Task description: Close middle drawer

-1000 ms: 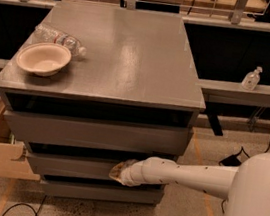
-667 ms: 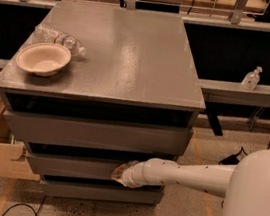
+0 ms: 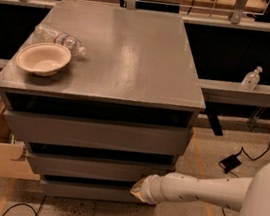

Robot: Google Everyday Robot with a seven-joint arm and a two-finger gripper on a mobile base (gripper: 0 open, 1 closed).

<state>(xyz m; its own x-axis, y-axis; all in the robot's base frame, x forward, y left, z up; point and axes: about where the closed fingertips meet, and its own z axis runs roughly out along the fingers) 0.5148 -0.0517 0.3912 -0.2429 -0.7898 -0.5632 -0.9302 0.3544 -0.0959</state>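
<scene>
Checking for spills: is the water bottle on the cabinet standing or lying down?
Lying down: the water bottle rests on its side beside the bowl. The gripper is at the middle drawer front.

arm point(image 3: 198, 189): smooth white tube, faint dark specks on casing | wrist point(image 3: 155, 189): stepped white rings, slightly wider than arm | gripper point(image 3: 138, 189): dull tan end, at lower right of middle drawer point(image 3: 86, 166) front | body point(image 3: 264, 210): big rounded white casing, plain

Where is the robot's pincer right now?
In the camera view, the pincer sits low at the front of the cabinet, at the right end of the middle drawer, just above the lowest drawer front.
</scene>
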